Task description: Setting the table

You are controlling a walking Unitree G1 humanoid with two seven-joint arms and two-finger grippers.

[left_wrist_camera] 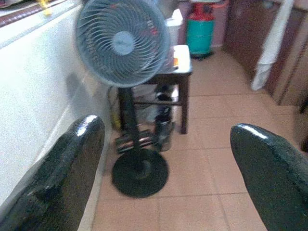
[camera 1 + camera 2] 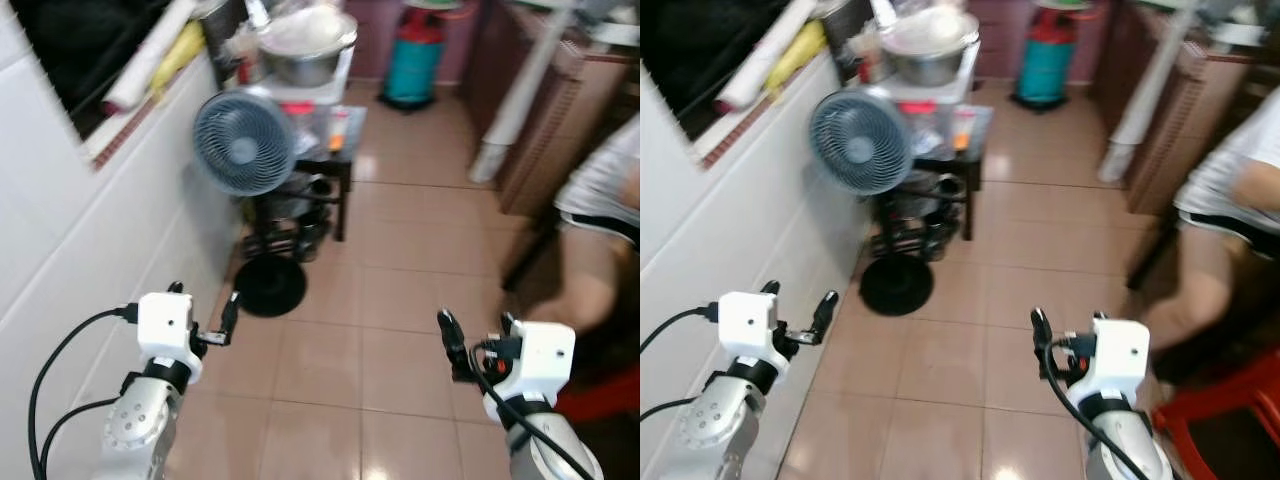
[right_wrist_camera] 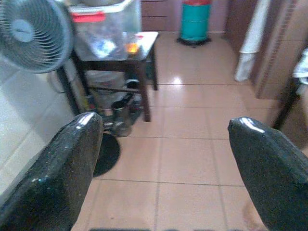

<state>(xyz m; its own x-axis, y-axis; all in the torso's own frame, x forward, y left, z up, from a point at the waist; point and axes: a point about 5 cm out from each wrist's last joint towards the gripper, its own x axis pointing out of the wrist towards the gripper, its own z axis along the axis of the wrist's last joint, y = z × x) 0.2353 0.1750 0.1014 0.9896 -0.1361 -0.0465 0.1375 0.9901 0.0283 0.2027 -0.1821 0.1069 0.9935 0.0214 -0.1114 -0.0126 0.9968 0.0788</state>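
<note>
Both arms are raised over a tan tiled floor. My left gripper [image 2: 203, 305] is open and holds nothing, close to the white tiled wall [image 2: 70, 240]. My right gripper [image 2: 478, 335] is also open with nothing between its fingers [image 3: 274, 168]. Ahead stands a small dark table [image 2: 347, 165] bearing a clear plastic box [image 3: 103, 36]. A large metal pot [image 2: 308, 45] rests on top of the box. The left wrist view looks between its fingers [image 1: 62, 183] at a grey standing fan [image 1: 122, 41].
The fan [image 2: 245, 142] stands by the wall on a round black base [image 2: 268, 285]. A teal gas cylinder [image 2: 413, 62] is at the back. A person [image 2: 600, 230] in a white shirt is close on the right, beside a red stool [image 2: 1230, 400]. Brown cabinets line the right side.
</note>
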